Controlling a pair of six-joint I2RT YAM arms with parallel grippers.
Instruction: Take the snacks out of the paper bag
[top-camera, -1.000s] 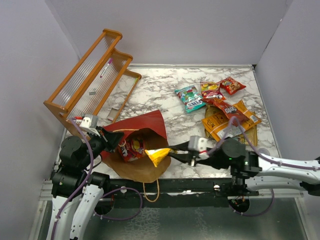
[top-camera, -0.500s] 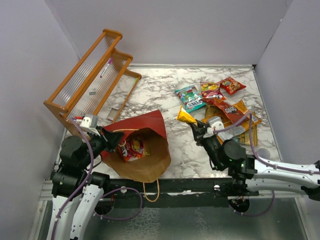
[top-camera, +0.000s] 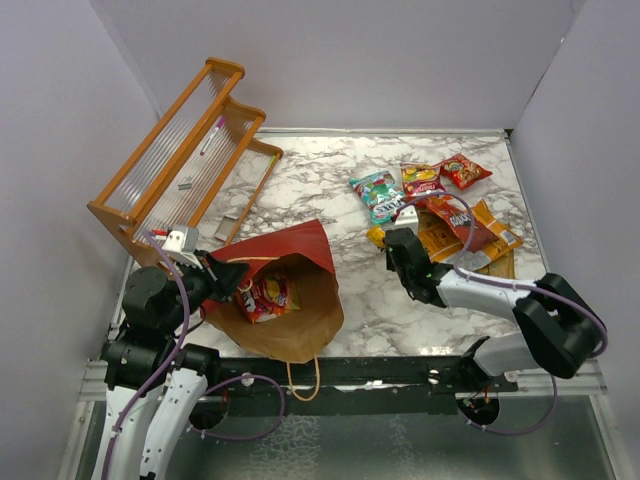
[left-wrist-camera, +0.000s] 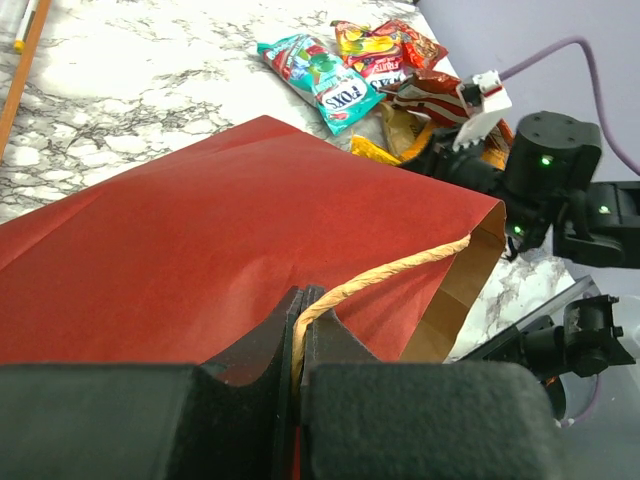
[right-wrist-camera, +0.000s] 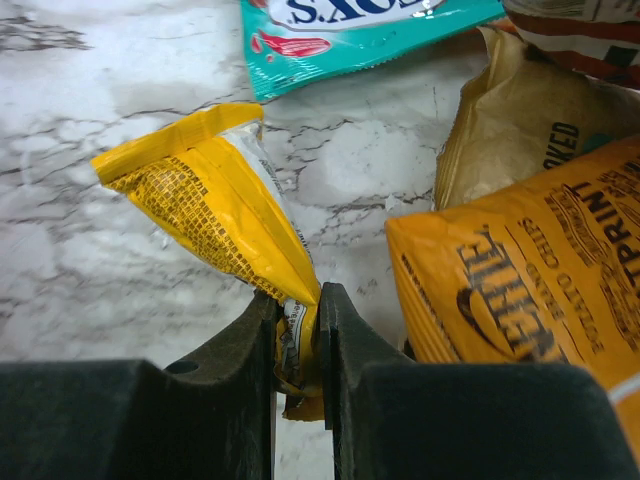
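- The right gripper is clamped on one end of a yellow packet, with the jaws nearly touching through the foil.
- From the jaws, the packet's long axis runs straight ahead and a little to the left. It is low over the marble table, but contact cannot be confirmed.
- This packet sits just beside the other snacks already out. A teal packet lies beyond it and the orange chip bag is close on its right.
- The left gripper is shut on the twine handle of the paper bag, holding the mouth open.
- The overhead view shows the paper bag lying on its side, well to the robot's left of the right gripper, mouth towards the near edge.
- A red packet and a partly yellow one are visible inside the mouth.
- The left gripper is nearer those packets but is busy with the handle, so the right arm looks the likelier one to fetch them.
- Readable writing:
  - The teal packet says "FOX'S".
  - The orange chip bag shows letters that look like "KETTLE", with "CHIPS" below, partly cut off.
  - A tan packet behind it shows "OKED".
  - The print on the yellow packet is too fine to read.
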